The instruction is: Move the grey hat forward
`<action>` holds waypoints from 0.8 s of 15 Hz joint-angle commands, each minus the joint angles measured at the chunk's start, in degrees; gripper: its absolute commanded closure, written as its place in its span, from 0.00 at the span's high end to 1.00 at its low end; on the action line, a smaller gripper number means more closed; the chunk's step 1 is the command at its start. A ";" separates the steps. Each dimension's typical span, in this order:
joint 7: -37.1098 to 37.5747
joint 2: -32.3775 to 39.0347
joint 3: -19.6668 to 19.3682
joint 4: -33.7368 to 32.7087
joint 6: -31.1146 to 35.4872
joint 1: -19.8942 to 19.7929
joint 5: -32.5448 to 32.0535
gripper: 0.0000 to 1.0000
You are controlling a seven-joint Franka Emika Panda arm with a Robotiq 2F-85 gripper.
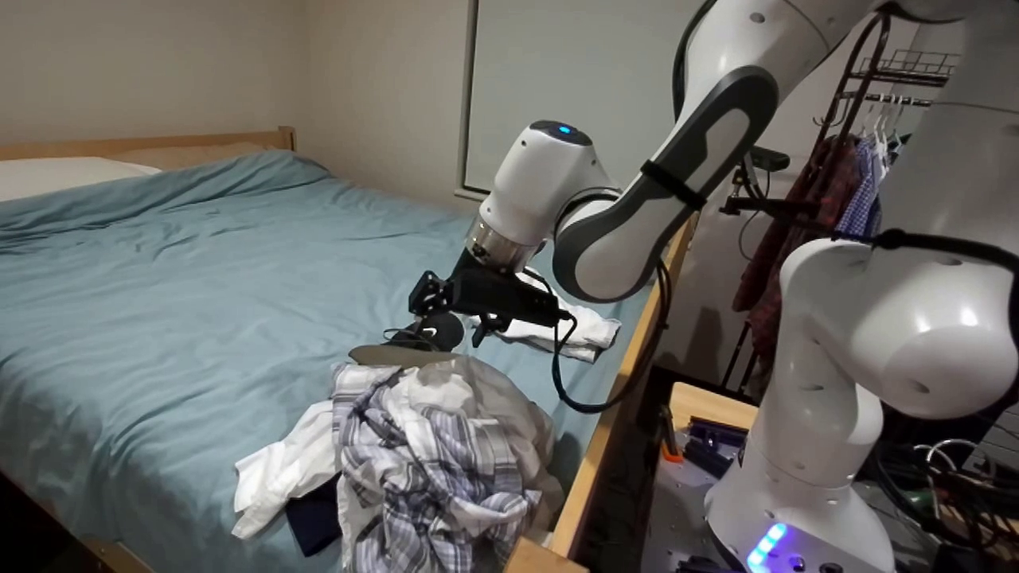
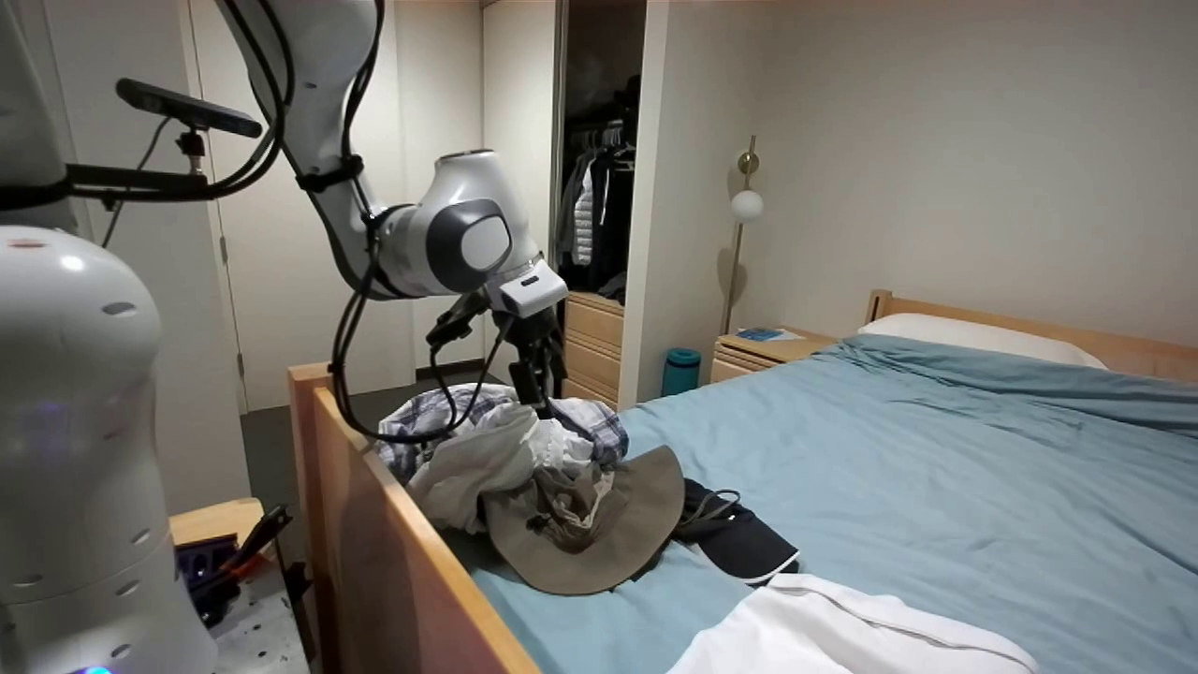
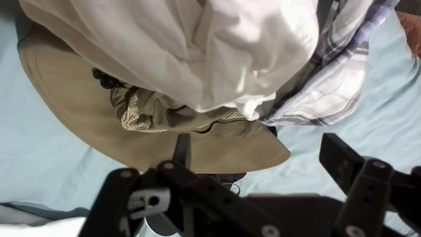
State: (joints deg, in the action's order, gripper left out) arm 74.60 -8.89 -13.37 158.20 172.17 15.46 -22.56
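The grey-brown wide-brimmed hat [image 2: 599, 557] lies on the blue bed sheet, crumpled crown up. A pale garment covers part of its crown and brim. In an exterior view only a strip of its brim [image 1: 398, 356] shows. In the wrist view the hat [image 3: 75, 102] fills the middle left, its brim narrowing to a corner on the right. My gripper [image 3: 256, 148] is open, with nothing between its fingers. The left finger overlaps the brim in the wrist view and the right finger is over the sheet. In an exterior view the gripper [image 2: 541, 386] is above the clothes pile, pointing down.
A pile of pale and plaid clothes [image 1: 438, 469] lies against the hat. A black cap [image 2: 744, 543] lies beside the brim, and a folded white cloth [image 2: 842, 632] beyond it. The wooden bed rail [image 2: 421, 543] runs between the bed and my base.
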 commanded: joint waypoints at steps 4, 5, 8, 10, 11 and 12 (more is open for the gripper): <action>0.04 0.00 0.16 0.09 0.00 -0.04 -0.01 1.00; 3.67 -0.37 2.34 -1.23 -4.70 -2.67 -4.11 1.00; 10.30 -9.95 6.14 3.24 -19.74 -7.88 -14.14 1.00; 10.27 -15.11 9.51 5.80 -29.64 -10.58 -13.98 1.00; 8.48 -11.91 10.95 1.38 -34.63 -10.58 -11.39 1.00; 8.05 -14.29 13.56 1.96 -39.78 -12.12 -10.26 1.00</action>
State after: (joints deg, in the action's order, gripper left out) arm 82.85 -18.73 -5.62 160.15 143.52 6.71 -34.92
